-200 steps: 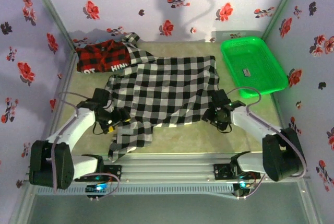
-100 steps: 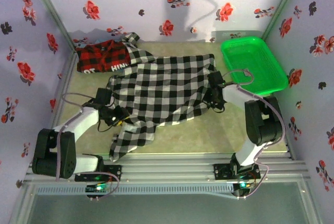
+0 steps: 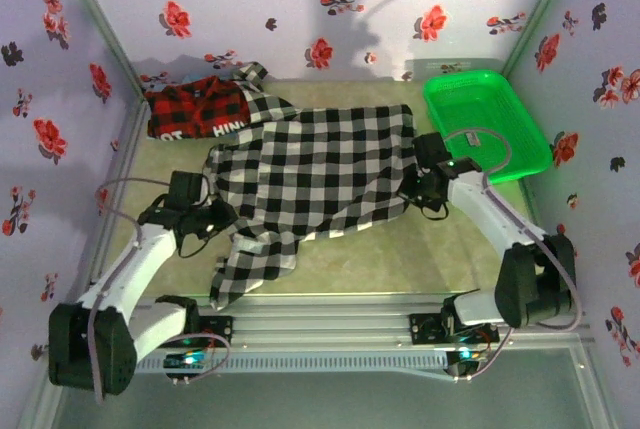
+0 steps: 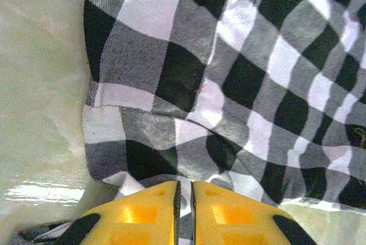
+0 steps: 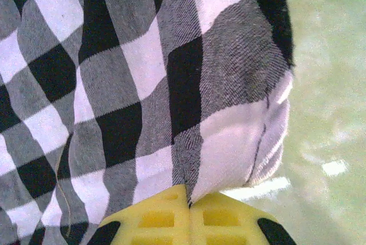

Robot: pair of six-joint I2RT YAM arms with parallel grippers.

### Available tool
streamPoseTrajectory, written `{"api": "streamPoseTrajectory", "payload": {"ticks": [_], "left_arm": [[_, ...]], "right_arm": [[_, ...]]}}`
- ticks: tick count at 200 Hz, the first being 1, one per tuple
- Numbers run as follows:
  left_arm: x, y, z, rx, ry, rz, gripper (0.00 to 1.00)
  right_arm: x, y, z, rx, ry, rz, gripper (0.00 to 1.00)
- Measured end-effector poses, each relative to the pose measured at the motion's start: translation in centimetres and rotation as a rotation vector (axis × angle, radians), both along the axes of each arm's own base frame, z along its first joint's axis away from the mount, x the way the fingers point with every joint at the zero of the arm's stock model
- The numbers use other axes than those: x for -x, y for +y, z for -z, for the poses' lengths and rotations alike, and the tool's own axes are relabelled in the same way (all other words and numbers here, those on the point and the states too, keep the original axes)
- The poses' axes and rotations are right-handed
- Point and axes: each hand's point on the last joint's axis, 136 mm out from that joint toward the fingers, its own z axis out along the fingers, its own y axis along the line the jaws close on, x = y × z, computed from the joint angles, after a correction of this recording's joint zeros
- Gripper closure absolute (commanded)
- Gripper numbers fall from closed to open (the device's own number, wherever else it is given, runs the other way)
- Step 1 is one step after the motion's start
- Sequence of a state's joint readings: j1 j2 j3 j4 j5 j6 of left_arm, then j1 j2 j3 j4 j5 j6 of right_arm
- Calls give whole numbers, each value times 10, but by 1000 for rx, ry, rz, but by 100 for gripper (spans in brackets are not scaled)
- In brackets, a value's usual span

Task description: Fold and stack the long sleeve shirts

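Left arm (image 3: 130, 269) stretched forward and angled inward, left pincer (image 3: 213, 217) (image 4: 184, 191) low, its yellow fingers (image 4: 137, 213) almost touching with nothing between them, the checked shirt (image 3: 310, 174) seen below through the slit. Right arm (image 3: 490, 214) mirrors it, leaning inward. Right pincer (image 3: 415, 189) (image 5: 190, 200) clamped tight on the shirt's hem.
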State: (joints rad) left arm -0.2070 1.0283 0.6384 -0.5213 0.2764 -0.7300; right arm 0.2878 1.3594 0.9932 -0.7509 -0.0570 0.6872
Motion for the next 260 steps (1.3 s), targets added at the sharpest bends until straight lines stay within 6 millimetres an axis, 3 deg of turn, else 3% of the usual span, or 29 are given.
{"api": "streamPoseTrajectory", "payload": {"ticks": [31,63,76,88,106,121,134,149,180,205,240,260], "left_arm": [[2,3,-5,-6,-19,-7,81],[3,7,11,-38,25,-17,79],[-1,8,20,-49,47,-22,74],[-6,10,29,-63,76,-23,67],[-16,15,36,-88,109,-37,40],[-26,20,31,-98,96,-51,25],[-35,25,21,-98,71,-70,21],[-42,32,12,-94,51,-92,20],[-29,40,7,-53,76,-112,18],[-3,32,11,-10,130,-84,18],[31,23,20,7,234,-45,18],[47,11,22,0,282,13,17]], "right_arm": [[18,0,11,1,91,-21,93],[13,3,50,21,223,-53,89],[-4,6,60,24,239,-60,69],[-30,9,60,23,226,-72,60],[-75,13,51,26,158,-92,48],[-85,12,43,28,112,-94,42],[-75,7,36,35,92,-92,40],[-49,-1,25,40,72,-78,39],[7,-7,7,-8,10,-60,34],[39,12,16,-54,25,-101,32],[62,40,42,-106,82,-113,31],[70,59,47,-121,97,-139,30]]}}
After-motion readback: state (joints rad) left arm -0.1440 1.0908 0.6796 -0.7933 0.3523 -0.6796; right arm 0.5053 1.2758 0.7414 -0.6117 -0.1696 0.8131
